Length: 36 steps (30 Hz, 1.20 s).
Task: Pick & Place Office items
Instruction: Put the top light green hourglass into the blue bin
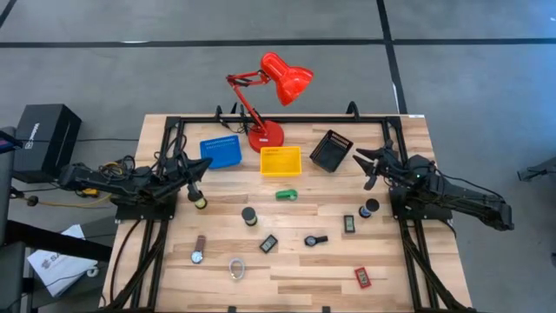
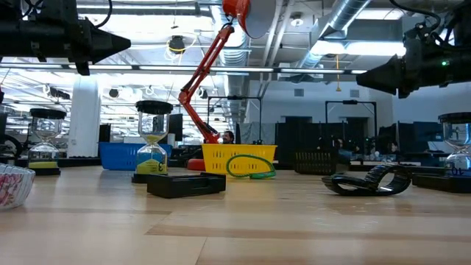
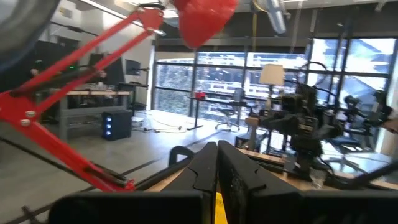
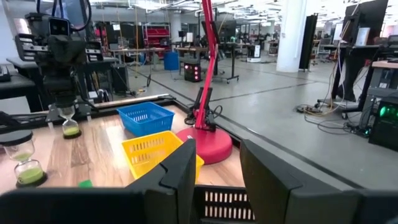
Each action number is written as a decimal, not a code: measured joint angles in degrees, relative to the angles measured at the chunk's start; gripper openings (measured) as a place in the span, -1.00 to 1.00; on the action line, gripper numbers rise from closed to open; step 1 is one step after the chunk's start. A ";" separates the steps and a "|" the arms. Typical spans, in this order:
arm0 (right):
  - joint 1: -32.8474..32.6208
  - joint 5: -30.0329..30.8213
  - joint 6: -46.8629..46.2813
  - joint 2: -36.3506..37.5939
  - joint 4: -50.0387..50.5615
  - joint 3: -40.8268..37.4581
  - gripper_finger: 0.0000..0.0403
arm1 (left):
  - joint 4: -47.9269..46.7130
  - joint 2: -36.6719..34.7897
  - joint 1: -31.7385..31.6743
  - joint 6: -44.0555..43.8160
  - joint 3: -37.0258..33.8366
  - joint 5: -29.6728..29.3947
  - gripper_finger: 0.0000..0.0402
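With the office items scattered untouched across the surface (image 1: 287, 278), the empty right claw (image 1: 372, 165), parted beside the black tray (image 1: 331, 149), should stay up where it is, while the left claw (image 1: 193, 178) moves clenched and should open next.

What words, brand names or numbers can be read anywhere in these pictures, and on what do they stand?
None can be read.
Black box on the floor beside the table: a pale mark, too small to read.
White paper sheet on the floor: dark print, too blurred to read.
Small red rectangular gadget on the wooden table: no legible marking.
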<state>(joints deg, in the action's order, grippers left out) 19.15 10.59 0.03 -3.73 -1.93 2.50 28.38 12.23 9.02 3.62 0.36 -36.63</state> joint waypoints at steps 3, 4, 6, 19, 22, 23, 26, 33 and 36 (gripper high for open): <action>-0.48 -0.02 0.00 -0.02 0.21 0.00 -0.42 | 0.15 0.79 0.00 -0.02 -0.01 3.28 -0.97; -0.50 -0.02 0.00 -0.02 0.18 0.00 -0.42 | 0.18 1.16 0.00 -0.04 0.00 4.17 -0.97; -0.50 -0.02 0.05 -0.01 0.15 0.00 -0.42 | 0.51 2.23 0.01 -0.67 0.00 5.33 -0.97; 1.81 -1.79 5.77 -0.07 -15.96 0.00 -0.35 | 2.97 16.19 0.02 -1.85 8.57 5.65 -0.55; 1.44 -3.46 6.17 -0.07 -16.54 0.00 -0.36 | -5.01 21.90 0.02 -0.78 15.40 5.71 -0.40; 1.45 -3.43 6.23 -0.07 -16.59 0.00 -0.36 | -10.09 23.59 0.02 -0.90 18.27 5.79 -0.36; 1.51 -3.28 6.92 -0.07 -16.57 0.00 -0.36 | -28.99 29.38 0.02 -2.17 28.32 6.03 -0.23; 1.51 -3.26 7.52 -0.07 -16.51 0.00 -0.36 | -68.31 41.03 0.02 -16.11 49.02 8.43 0.06; 1.51 -3.26 7.52 -0.07 -16.37 0.00 -0.36 | -78.54 44.03 0.00 -23.35 51.65 13.92 0.17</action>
<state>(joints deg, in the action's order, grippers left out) 20.67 7.33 7.55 -3.79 -18.30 2.50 -50.16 56.26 9.02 -19.73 52.01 -22.72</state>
